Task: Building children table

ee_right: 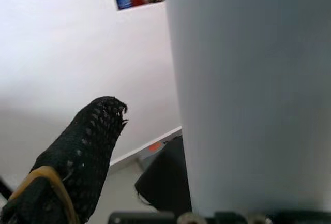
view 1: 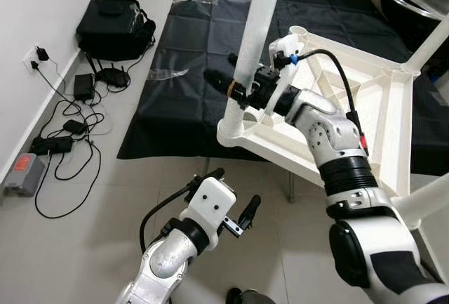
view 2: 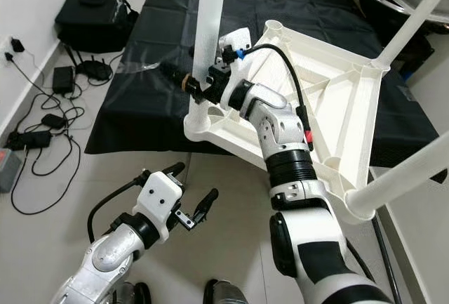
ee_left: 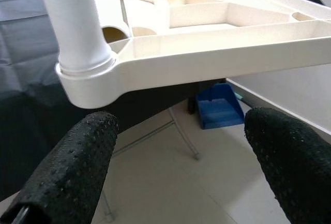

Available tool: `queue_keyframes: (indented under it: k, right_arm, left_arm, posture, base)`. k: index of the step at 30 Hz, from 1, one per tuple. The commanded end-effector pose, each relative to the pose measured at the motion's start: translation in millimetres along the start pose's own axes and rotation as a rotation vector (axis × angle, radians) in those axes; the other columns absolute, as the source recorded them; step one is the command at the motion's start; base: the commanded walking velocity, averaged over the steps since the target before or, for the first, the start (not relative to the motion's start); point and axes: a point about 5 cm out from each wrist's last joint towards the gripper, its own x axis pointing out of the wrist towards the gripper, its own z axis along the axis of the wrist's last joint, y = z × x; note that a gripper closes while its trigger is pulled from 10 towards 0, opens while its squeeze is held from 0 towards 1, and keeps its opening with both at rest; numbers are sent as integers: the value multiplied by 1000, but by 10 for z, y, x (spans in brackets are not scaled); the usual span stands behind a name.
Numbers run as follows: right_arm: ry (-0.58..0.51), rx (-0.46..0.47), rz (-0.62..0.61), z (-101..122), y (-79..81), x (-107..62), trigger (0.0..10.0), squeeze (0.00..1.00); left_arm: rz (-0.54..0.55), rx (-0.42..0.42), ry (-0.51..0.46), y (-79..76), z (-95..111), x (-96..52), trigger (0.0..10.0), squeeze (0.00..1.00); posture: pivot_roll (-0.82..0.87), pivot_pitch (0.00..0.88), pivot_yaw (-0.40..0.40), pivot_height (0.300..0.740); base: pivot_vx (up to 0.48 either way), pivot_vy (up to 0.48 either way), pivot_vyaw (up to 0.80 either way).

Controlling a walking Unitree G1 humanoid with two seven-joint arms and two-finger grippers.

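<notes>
Pale floor tiles (view 1: 126, 199) run under a black sheet (view 1: 189, 72), and on that sheet lies the white table top (view 1: 365, 100), upside down with its ribbed underside showing; every place below is given from it. One corner of the table top juts past the sheet's edge over the tiles, and a white table leg (view 1: 261, 16) stands upright in the socket at that corner. Two more legs rise from its other corners on the robot's right. The right gripper (view 1: 237, 86) is at the base of the upright leg just above the corner socket, its black fingers open around the leg, one finger (ee_right: 85, 146) showing beside the pale tube in the right wrist view. The left gripper (view 1: 235, 202) hangs below and in front of that corner, over the tiles, touching nothing, its two fingers (ee_left: 67, 167) spread wide. Well away from the table top, by the wall, sit a black bag (view 1: 116, 27) and a tangle of cables (view 1: 66, 135).
</notes>
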Motion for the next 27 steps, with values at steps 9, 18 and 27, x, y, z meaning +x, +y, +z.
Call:
queue_keyframes:
  k: [9,18,27]
  right_arm:
    - [35,-74,-185,-20,-198,-7,0,0]
    - [-52,-119,-869,146,-562,-203,0,0]
    - [-133,61,-1404,131,-579,-277,0,0]
  left_arm:
    - [-12,3,19,-41,-25,-2,10000,0]
    - [-14,5,21,-32,-26,-3,10000,0]
    - [-17,10,24,-26,-26,-7,10000,0]
  posture:
    - [118,136,-118,740]
    - [113,143,-110,740]
    - [116,149,-109,740]
  base:
    - [0,0,0]
    - [0,0,0]
    - [0,0,0]
